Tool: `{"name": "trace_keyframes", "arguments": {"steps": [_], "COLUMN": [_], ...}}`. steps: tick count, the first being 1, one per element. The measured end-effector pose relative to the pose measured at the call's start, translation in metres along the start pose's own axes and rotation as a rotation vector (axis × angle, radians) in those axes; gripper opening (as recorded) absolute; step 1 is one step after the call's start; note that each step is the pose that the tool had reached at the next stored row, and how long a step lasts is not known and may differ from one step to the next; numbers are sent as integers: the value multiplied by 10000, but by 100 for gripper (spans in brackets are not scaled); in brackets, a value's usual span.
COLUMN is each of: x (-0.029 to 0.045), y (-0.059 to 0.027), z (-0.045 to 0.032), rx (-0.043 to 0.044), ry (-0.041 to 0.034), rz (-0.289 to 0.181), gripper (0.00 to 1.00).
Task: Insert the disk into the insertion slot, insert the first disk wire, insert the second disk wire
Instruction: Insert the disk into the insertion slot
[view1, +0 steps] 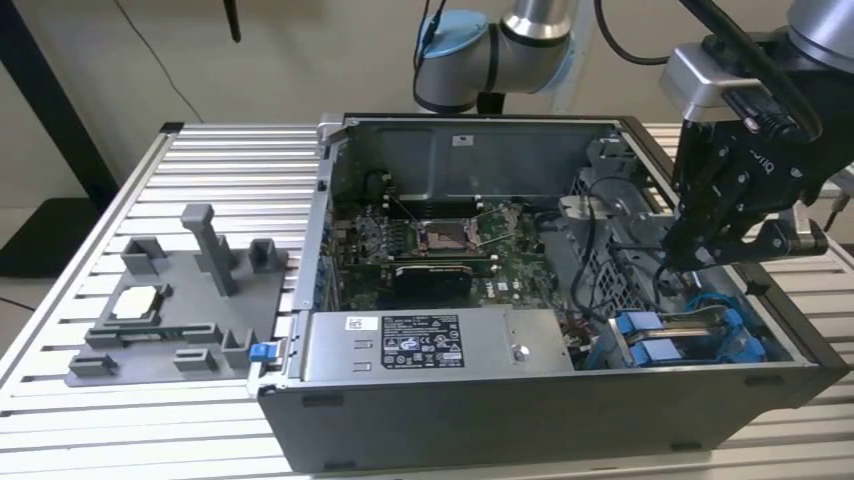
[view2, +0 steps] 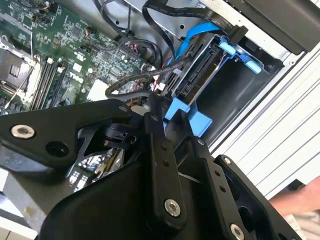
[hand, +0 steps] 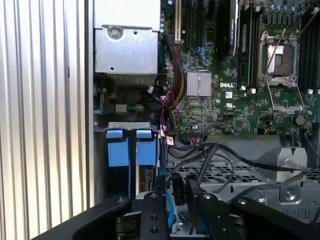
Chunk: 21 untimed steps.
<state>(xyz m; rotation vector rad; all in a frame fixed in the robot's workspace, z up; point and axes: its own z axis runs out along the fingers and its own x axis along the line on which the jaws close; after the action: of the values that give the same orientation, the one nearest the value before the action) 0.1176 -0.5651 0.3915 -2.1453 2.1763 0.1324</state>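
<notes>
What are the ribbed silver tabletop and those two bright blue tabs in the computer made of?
The ribbed silver tabletop looks like bare extruded aluminium: pale metallic sheen, straight parallel grooves. The two bright blue tabs are probably moulded plastic: flat uniform colour, matte.

Exterior view: soft, even indoor light, probably from overhead. The slatted table (view1: 200, 160) reads bright from 9 to 11 o'clock, while the open computer case (view1: 534, 420) is shaded inside and has a dark outer wall toward 6 o'clock. The gripper (view1: 687, 262) at 3 o'clock is near-black, with only a faint sheen on its housing. In the second wrist view the slatted table washes out pale; in the first wrist view it glares mildly, the heatsink (hand: 199, 83) glints, and the gripper sits in shadow.
</notes>
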Motion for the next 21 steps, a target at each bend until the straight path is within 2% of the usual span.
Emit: {"name": "trace_keyframes", "arguments": {"steps": [1, 2, 16, 21], "x": [0, 1, 11, 63], "y": [0, 0, -4, -79], "z": [1, 0, 14, 41], "rx": [0, 0, 0, -52], "ry": [-2, -1, -4, 42], "rz": [0, 1, 1, 7], "gripper": [100, 0, 0, 0]}}
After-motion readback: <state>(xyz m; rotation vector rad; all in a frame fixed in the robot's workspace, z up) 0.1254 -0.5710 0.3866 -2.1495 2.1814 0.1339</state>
